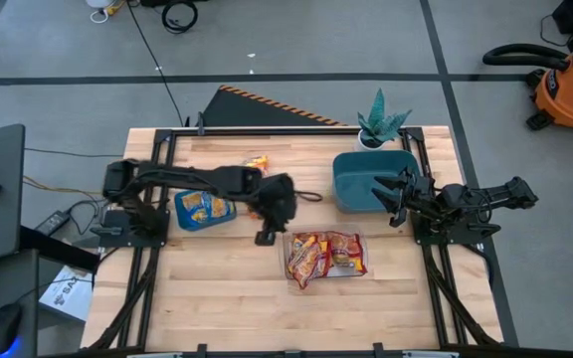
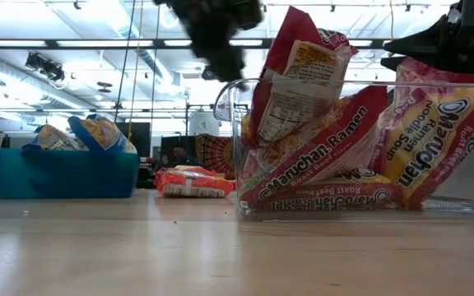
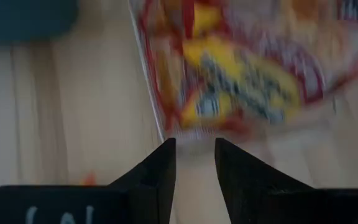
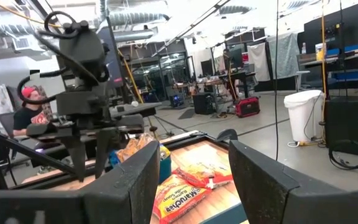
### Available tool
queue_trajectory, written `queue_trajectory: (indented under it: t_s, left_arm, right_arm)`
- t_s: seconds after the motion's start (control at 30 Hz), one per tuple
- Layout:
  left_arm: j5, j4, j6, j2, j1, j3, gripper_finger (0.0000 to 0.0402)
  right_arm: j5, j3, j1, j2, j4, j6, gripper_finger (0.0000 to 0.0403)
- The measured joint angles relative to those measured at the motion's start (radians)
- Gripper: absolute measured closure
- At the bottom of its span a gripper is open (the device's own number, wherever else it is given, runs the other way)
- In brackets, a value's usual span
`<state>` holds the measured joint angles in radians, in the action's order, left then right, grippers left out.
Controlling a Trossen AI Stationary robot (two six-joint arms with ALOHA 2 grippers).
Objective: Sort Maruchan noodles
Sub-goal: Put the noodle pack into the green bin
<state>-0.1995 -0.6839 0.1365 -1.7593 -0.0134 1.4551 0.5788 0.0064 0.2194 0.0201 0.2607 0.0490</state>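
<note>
Left gripper [image 1: 266,237] a little open and empty above the clear tub [image 1: 291,280] of red noodle packs [image 1: 326,254]; could bump the tub, spilling packs onto the tabletop [image 1: 227,298].

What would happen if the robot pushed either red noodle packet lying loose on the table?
Each loose red packet lies flat, so it would probably slide rather than roll or tip. Its wrapper looks glossy, so likely slippery. It seems thin and crinkly, so probably light.
</note>
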Motion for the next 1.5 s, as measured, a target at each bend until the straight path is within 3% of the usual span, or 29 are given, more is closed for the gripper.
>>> queue_trajectory:
  t_s: [0.13, 0.53, 0.63, 0.73, 0.87, 1.1, 1.3, 1.5]
  left_arm:
    - [0.070, 0.026, -0.070, 0.144, 0.049, -0.099, 0.0285]
    - [0.178, 0.422, -0.227, 0.527, 0.333, -0.568, 0.0285]
    - [0.274, 0.541, -0.231, 0.595, 0.393, -0.676, 0.0285]
    - [0.432, 0.565, -0.218, 0.648, 0.417, -0.747, 0.0285]
    - [0.614, 0.657, -0.141, 0.718, 0.428, -0.831, 0.0285]
    - [0.738, 1.026, 0.123, 0.881, 0.396, -1.057, 0.0285]
    - [0.760, 1.297, 0.217, 1.103, 0.291, -1.262, 0.0285]
    - [0.616, 1.288, 0.173, 1.250, 0.210, -1.334, 0.0285]
  right_arm:
    - [-0.003, 0.000, 0.000, 0.000, 0.000, 0.000, 0.0204]
    - [-0.003, 0.000, 0.000, 0.000, 0.002, 0.000, 0.0204]
    - [-0.003, 0.000, 0.000, 0.000, 0.000, 0.000, 0.0204]
    - [-0.004, 0.000, 0.000, 0.000, 0.026, 0.002, 0.0204]
    - [0.002, 0.000, 0.000, -0.001, 0.132, 0.001, 0.0204]
    - [0.001, 0.000, 0.000, -0.001, 0.201, 0.051, 0.0204]
    - [0.001, 0.000, 0.000, 0.001, 0.253, 0.050, 0.0204]
    - [0.028, 0.000, 0.000, 0.001, 0.313, 0.027, 0.0204]
